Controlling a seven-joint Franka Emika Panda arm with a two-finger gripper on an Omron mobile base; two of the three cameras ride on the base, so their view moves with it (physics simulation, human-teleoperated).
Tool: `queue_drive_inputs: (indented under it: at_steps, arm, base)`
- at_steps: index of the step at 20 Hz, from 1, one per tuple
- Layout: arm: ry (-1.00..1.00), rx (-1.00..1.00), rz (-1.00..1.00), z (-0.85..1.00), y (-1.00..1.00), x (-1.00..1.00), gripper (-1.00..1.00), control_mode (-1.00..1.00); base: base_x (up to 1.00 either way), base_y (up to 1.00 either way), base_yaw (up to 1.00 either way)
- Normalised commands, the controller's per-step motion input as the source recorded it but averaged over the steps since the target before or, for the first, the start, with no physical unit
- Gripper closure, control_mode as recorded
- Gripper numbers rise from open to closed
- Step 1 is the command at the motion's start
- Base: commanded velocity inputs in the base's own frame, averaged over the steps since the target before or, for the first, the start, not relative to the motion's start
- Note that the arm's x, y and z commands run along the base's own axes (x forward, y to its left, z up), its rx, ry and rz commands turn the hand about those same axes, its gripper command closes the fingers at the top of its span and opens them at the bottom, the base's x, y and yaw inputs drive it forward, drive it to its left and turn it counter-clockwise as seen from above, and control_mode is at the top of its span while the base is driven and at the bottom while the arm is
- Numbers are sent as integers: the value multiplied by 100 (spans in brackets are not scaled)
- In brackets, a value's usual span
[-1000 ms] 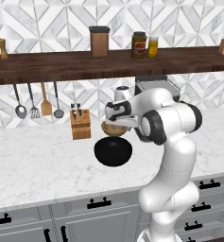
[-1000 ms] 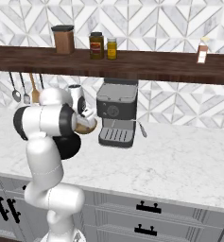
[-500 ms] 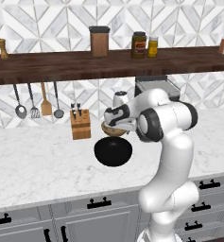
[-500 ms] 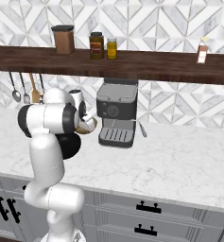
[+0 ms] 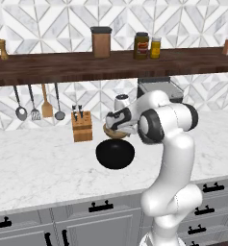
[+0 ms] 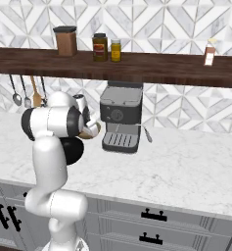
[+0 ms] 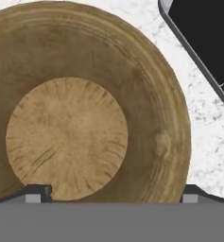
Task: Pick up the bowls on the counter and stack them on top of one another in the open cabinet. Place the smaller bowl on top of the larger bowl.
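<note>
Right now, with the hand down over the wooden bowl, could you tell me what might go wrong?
1. The hand is open, its fingertips spanning the wooden bowl; closing off-centre could let the round bowl slip out.
2. The black bowl sits right beside it, so a shove could knock it.
3. The coffee machine stands close by on the right; lifting toward the shelf may clip it.

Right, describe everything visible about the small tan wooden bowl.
The small round tan wooden bowl stands upright on the white marble counter, seen from straight above in the hand view. It has a pale flat floor with radial grain and darker brown sloping walls up to a round rim. It looks empty. The open gripper hangs right over it, one fingertip at each side. The wide glossy black bowl sits just in front of it.
</note>
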Motion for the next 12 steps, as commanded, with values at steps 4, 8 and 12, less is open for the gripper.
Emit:
queue_drive_inputs:
  at_steps: [4, 8, 12]
  arm:
    - [-9, 0, -2, -41, 0, 0, 100, -100]
    - [-7, 0, 0, -12, 0, 0, 100, -100]
    - [-17, 2, -3, 7, 0, 0, 100, -100]
  base:
    - [0, 0, 0]
    - [0, 0, 0]
    - [0, 0, 0]
